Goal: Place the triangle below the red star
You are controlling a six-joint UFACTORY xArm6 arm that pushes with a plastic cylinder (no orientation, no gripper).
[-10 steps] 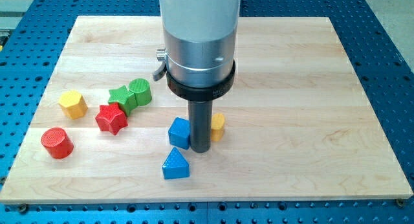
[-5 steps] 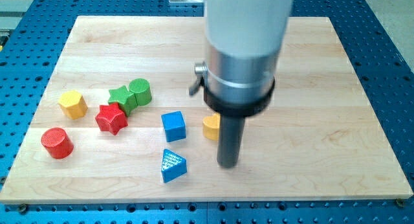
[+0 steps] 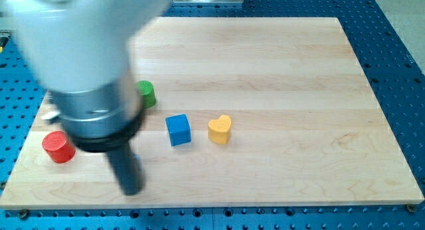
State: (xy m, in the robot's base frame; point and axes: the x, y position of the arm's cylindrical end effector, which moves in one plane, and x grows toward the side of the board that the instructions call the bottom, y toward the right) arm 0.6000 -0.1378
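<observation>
The blue triangle and the red star do not show in the camera view; the blurred arm covers the board's left part where the red star stood. My tip [image 3: 131, 189] is near the view's bottom left, to the right of and below a red cylinder [image 3: 58, 147] and left of and below a blue cube [image 3: 178, 129]. I cannot tell whether the tip touches any block.
A yellow heart [image 3: 219, 129] sits right of the blue cube. A green cylinder [image 3: 147, 92] shows partly at the arm's right edge. The wooden board [image 3: 299, 90] lies on a blue perforated table. The green star and the yellow block are hidden.
The arm has swept fast from the board's middle to the bottom left. The blue triangle is gone from its spot below the cube. The red star, green star and yellow block are now covered.
</observation>
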